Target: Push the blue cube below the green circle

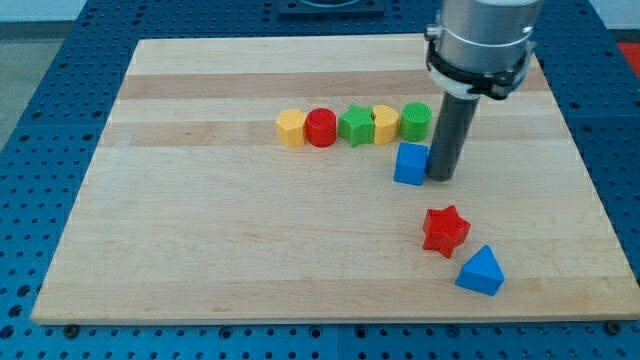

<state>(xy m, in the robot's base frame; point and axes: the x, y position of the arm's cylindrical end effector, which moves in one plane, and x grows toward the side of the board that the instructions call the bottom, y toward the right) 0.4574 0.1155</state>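
The blue cube [410, 164] lies on the wooden board just below the green circle [416, 121], slightly toward the view's left of it. The green circle is the rightmost block of a row. My tip [441, 177] stands right against the blue cube's right side, below and a little right of the green circle. The rod rises from there to the arm at the view's top right.
The row left of the green circle holds a yellow heart [385, 124], a green star [355, 126], a red circle [321, 128] and a yellow hexagon [291, 128]. A red star [445, 230] and a blue triangle [481, 271] lie toward the view's bottom right.
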